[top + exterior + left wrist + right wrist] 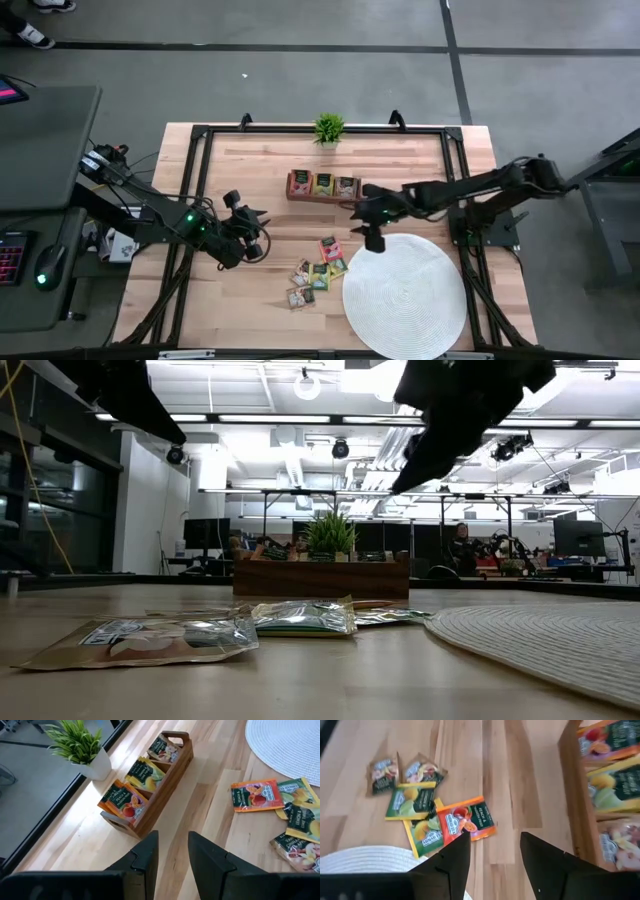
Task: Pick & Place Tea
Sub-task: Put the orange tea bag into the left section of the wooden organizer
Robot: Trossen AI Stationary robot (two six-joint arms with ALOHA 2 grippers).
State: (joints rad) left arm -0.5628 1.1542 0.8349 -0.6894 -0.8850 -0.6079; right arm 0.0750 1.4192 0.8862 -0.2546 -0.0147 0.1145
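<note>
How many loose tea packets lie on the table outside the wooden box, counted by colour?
Orange-red packet: 1
Green-and-yellow packets: 2
Pale brown packets: 2
Total: 5

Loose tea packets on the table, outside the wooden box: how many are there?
5, clustered beside the white mat: one orange, two green-yellow, two pale ones farthest out. Overlap may hide more.
</note>
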